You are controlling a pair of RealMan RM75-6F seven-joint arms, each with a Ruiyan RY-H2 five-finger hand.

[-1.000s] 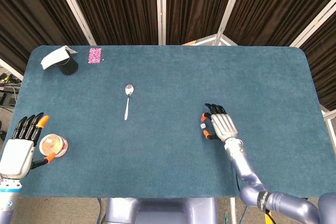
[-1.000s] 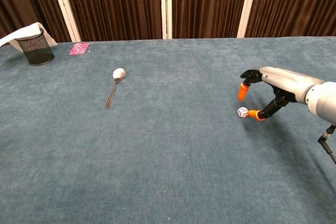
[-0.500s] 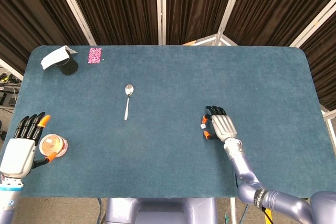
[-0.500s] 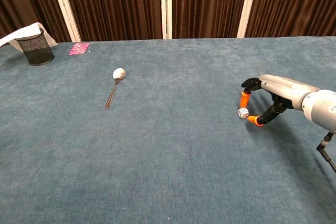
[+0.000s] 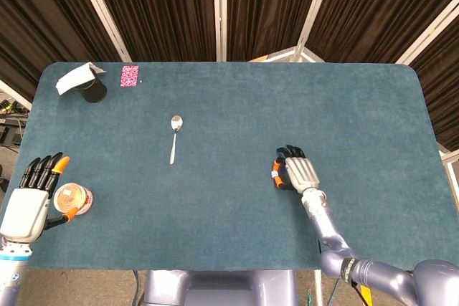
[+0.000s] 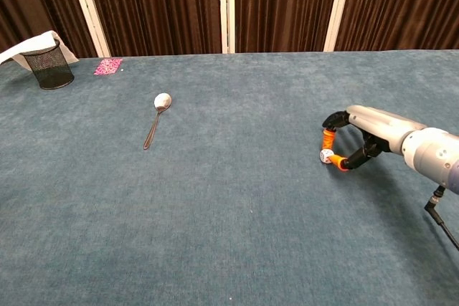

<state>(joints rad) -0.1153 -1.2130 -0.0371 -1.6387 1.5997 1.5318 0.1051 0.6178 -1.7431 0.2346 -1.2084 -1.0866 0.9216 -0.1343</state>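
The teal table [image 5: 358, 105] appears in both views. At lower right of the head view, the right hand [image 5: 292, 173] lies low on the cloth, thumb and a fingertip pinching a small white die [image 6: 326, 155] so it cannot roll; a cube, it has no long axis. At lower left, the left hand [image 5: 30, 202] is spread, empty, beside a round cup [image 5: 73, 198].

Blue table [image 5: 237, 105], spoon [image 5: 174, 136], die [image 6: 326, 156], mesh cup [image 5: 91, 89], pink card [image 5: 130, 76]
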